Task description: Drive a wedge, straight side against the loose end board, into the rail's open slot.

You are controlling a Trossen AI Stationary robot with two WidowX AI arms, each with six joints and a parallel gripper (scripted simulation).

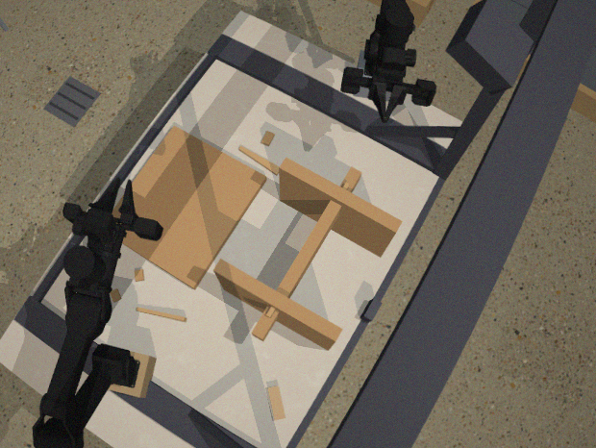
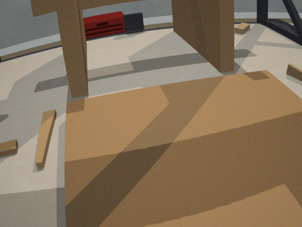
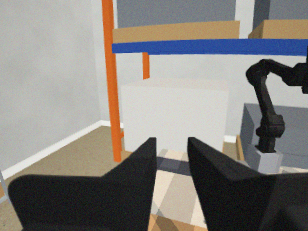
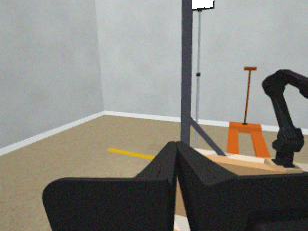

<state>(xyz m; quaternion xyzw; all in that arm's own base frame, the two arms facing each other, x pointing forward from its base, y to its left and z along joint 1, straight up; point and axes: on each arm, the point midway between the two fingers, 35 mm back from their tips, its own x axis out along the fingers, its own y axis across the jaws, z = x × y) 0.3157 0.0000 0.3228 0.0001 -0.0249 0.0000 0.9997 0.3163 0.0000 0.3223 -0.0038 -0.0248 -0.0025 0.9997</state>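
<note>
The rail (image 1: 310, 248) runs between two upright end boards, the far one (image 1: 339, 204) and the near one (image 1: 277, 303). The rail's ends stick out past both boards, at the far end (image 1: 351, 178) and at the near end (image 1: 264, 323). A small piece sits beside the rail at each end; I cannot tell how tight. Loose thin wedges lie on the table (image 1: 259, 159) (image 1: 161, 310). My left gripper (image 1: 117, 194) (image 3: 171, 143) hovers over the flat panel's corner, fingers apart and empty. My right gripper (image 1: 384, 112) (image 4: 175, 148) is shut and empty, raised at the table's far edge, away from the boards.
A large flat wooden panel (image 1: 192, 207) lies left of the frame. Small blocks lie scattered (image 1: 267, 137) (image 1: 138, 275) (image 1: 276, 402). In the exterior view both boards stand (image 2: 75, 48) (image 2: 207, 34), with a wedge (image 2: 45, 138) beside the panel (image 2: 180, 146). A dark beam (image 1: 462, 240) runs along the right.
</note>
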